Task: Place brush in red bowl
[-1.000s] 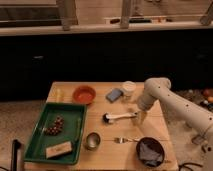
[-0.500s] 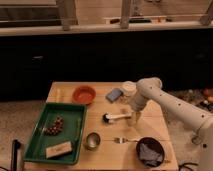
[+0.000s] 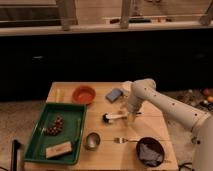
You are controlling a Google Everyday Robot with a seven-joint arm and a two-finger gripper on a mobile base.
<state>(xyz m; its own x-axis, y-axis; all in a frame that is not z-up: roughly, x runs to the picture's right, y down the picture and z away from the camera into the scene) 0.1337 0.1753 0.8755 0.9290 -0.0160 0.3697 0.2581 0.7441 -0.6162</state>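
The brush (image 3: pixel 115 117) lies on the wooden table (image 3: pixel 98 107) near its middle, dark round head to the left and white handle pointing right. The red bowl (image 3: pixel 83 94) stands upright at the back left of the table, apart from the brush. My gripper (image 3: pixel 132 118) hangs from the white arm and points down at the right end of the brush handle, low over the table. Whether it touches the handle is not visible.
A green tray (image 3: pixel 38 141) with a dark cluster and a tan block fills the front left. A metal cup (image 3: pixel 92 140), a small fork (image 3: pixel 124 140) and a dark bowl with grey cloth (image 3: pixel 149 150) stand in front. A blue-grey block (image 3: pixel 114 95) lies behind the brush.
The arm has moved slightly left, keeping the gripper near the right end of the brush handle. The brush and bowl have not moved.
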